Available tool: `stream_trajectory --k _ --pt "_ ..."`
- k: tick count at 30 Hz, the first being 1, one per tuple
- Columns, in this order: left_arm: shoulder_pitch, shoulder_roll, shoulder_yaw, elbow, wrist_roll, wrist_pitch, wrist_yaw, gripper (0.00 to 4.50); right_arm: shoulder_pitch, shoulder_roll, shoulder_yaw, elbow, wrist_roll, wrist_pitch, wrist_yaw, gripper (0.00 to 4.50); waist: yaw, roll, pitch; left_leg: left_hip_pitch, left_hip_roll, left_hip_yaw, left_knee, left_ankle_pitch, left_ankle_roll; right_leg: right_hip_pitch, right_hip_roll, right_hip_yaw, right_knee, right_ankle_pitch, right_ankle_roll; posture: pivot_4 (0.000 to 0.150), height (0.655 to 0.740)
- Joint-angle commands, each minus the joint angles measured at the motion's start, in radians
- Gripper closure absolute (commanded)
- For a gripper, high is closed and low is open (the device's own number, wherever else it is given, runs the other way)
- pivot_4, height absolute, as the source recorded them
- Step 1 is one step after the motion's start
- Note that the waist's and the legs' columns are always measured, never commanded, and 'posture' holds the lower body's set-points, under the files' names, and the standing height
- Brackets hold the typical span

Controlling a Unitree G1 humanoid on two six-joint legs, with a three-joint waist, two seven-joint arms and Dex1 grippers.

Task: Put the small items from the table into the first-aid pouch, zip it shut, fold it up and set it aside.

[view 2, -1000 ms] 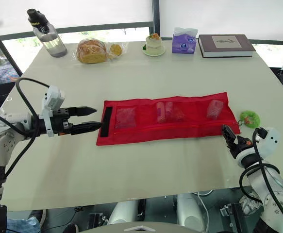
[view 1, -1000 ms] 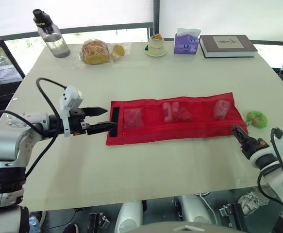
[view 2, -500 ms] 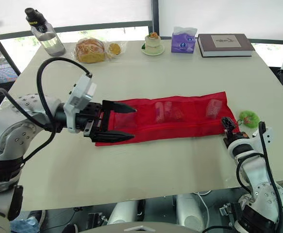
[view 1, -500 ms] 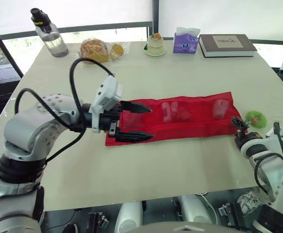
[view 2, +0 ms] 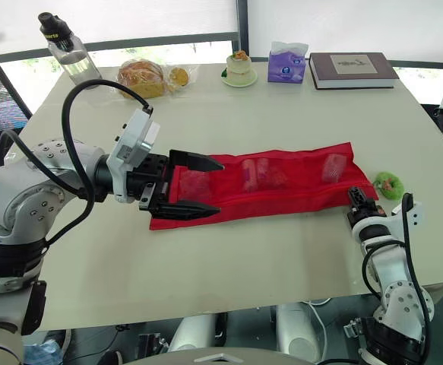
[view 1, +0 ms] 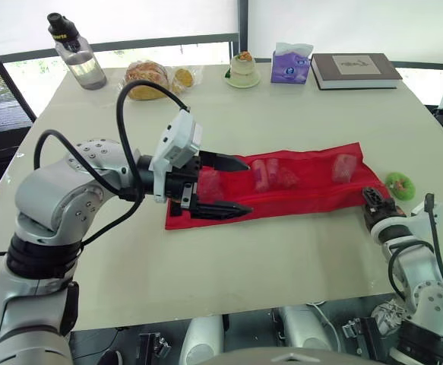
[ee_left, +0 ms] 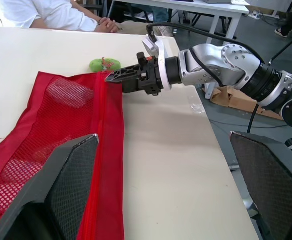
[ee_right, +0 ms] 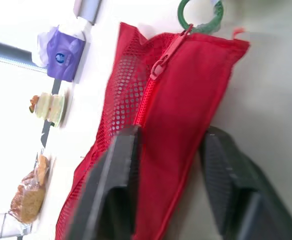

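Now left tool [view 1: 248, 185] hovers wide over pouch [view 1: 312, 181]; right tool [view 1: 370, 198] at corner.

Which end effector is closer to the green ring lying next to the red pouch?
Right. The right end effector sits at the end of the red pouch, just beside the green ring. The left end effector hovers open over the opposite end, far from it.

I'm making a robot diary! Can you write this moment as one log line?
pouch: flat on table, items inside | left end effector: open over pouch's left end | right end effector: at pouch's right end
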Motion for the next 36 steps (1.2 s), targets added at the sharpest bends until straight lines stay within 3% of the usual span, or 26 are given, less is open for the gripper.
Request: stream_trajectory --k 1,5,12,17,23,26,30,31,32,35,36 --pt "-0.027 -0.001 0.003 -0.001 0.000 -0.010 -0.001 0.00 0.009 -0.019 0.015 -0.036 -0.041 -0.032 0.057 4.45 0.000 0.000 0.000 0.000 0.000 0.000 0.000 0.000 0.000 0.000 0.000 0.000 0.000 0.000 0.000 0.150 0.7400" --pt "-0.021 -0.003 0.001 0.013 0.034 -0.038 0.007 0.00 0.052 -0.098 0.073 -0.126 -0.170 -0.039 0.146 4.45 0.002 0.001 0.001 0.000 0.000 0.000 0.000 0.000 0.000 0.000 0.000 0.000 0.000 0.000 0.000 0.150 0.7400" --pt "-0.036 -0.007 0.017 0.090 0.102 -0.093 0.017 0.00 0.095 -0.388 0.292 -0.318 -0.504 -0.067 0.470 4.45 0.000 0.002 0.001 0.000 -0.001 0.000 0.001 0.000 0.000 0.000 0.000 0.000 0.001 -0.001 0.002 0.150 0.7400" --pt "-0.014 0.020 0.047 0.101 0.112 -0.099 0.019 0.00 -0.075 -0.573 0.573 -0.330 -0.701 0.034 0.641 4.45 0.001 0.002 0.002 0.000 0.000 -0.001 0.004 0.000 0.000 0.000 0.001 -0.001 0.004 -0.002 0.003 0.150 0.7400" --pt "0.001 0.022 0.063 0.073 0.096 -0.081 0.038 0.00 -0.304 -0.702 0.875 -0.236 -0.953 0.045 0.890 4.45 0.009 -0.001 0.004 -0.001 0.000 -0.002 0.008 0.000 0.000 0.000 0.001 -0.002 0.006 -0.002 0.002 0.150 0.7400" --pt "0.006 0.025 0.067 0.067 0.095 -0.076 0.048 0.00 -0.365 -0.700 0.943 -0.196 -1.022 0.039 0.959 4.45 0.010 -0.003 0.005 -0.002 -0.001 -0.002 0.010 0.000 0.000 0.000 0.000 -0.002 0.006 -0.001 0.001 0.150 0.7400" --pt "0.040 0.035 0.094 0.055 0.092 -0.061 0.073 0.00 -0.394 -0.628 0.908 -0.166 -1.046 0.061 0.949 4.45 0.005 -0.004 0.006 -0.002 -0.001 -0.002 0.010 0.000 0.000 0.000 0.000 -0.002 0.006 -0.001 0.001 0.150 0.7400" --pt "0.066 0.035 0.112 0.054 0.088 -0.052 0.091 0.00 -0.386 -0.617 0.885 -0.187 -1.018 0.085 0.962 3.91 0.004 -0.004 0.006 -0.002 -0.001 -0.002 0.010 0.000 0.000 0.000 0.000 -0.002 0.007 -0.001 0.001 0.150 0.7400" --pt "0.094 0.035 0.129 0.055 0.086 -0.035 0.117 0.00 -0.374 -0.605 0.857 -0.216 -0.981 0.110 0.972 3.65 0.003 -0.004 0.006 -0.002 0.000 -0.002 0.010 0.000 0.000 0.000 0.000 -0.002 0.008 -0.001 0.001 0.150 0.7400" --pt "0.148 0.031 0.167 0.057 0.069 0.018 0.178 0.00 -0.358 -0.584 0.795 -0.280 -0.918 0.166 0.986 2.04 0.004 -0.004 0.006 -0.001 0.000 -0.004 0.010 0.000 0.000 0.000 0.000 -0.003 0.009 0.000 0.000 0.150 0.7400" --pt "0.159 0.023 0.182 0.061 0.055 0.036 0.196 0.00 -0.355 -0.586 0.778 -0.297 -0.901 0.180 0.994 1.73 0.006 -0.004 0.006 -0.002 0.000 -0.004 0.010 0.000 0.000 0.000 0.000 -0.004 0.009 0.000 0.000 0.150 0.7400"
